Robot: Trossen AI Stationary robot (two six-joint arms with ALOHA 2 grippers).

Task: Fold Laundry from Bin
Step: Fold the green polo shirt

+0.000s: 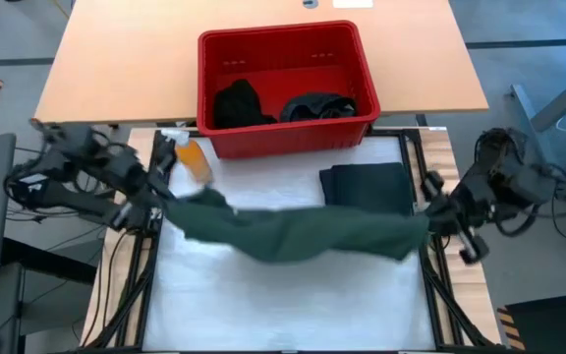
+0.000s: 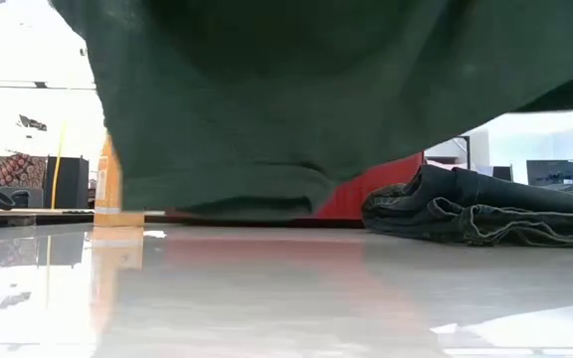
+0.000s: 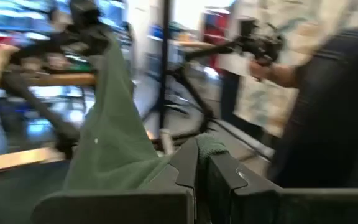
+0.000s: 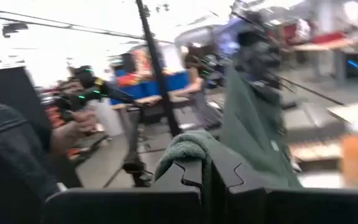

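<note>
A dark olive-green garment (image 1: 293, 234) spans the white table top (image 1: 293, 305) between my two grippers and sags in the middle; in the low view it (image 2: 267, 109) fills the upper picture. My left gripper (image 1: 165, 209) is shut on its left end and my right gripper (image 1: 428, 222) on its right end. The red bin (image 1: 288, 88) stands behind on the wooden table, with dark laundry (image 1: 239, 103) inside. A folded dark garment (image 1: 367, 187) lies flat on the table's far right. My left gripper pinches a bunched end of the green garment (image 3: 209, 146) between its two shut fingers (image 3: 185, 168), which point about level. The cloth runs from there across to the other arm, lifted off the table at this end. My right gripper pinches a bunched fold at the garment's other end (image 4: 185, 148) between its shut fingers (image 4: 229, 177), pointing about level. The cloth stretches from here toward the left arm, lifted at this end, hanging in a broad sheet between the two.
An orange spray bottle (image 1: 193, 157) stands by the bin's near left corner. The black frame rails (image 1: 430, 285) run along both table sides. A person (image 3: 328, 106) holding a device stands at the table's near side. Bare white surface lies below the hanging cloth, toward the near edge.
</note>
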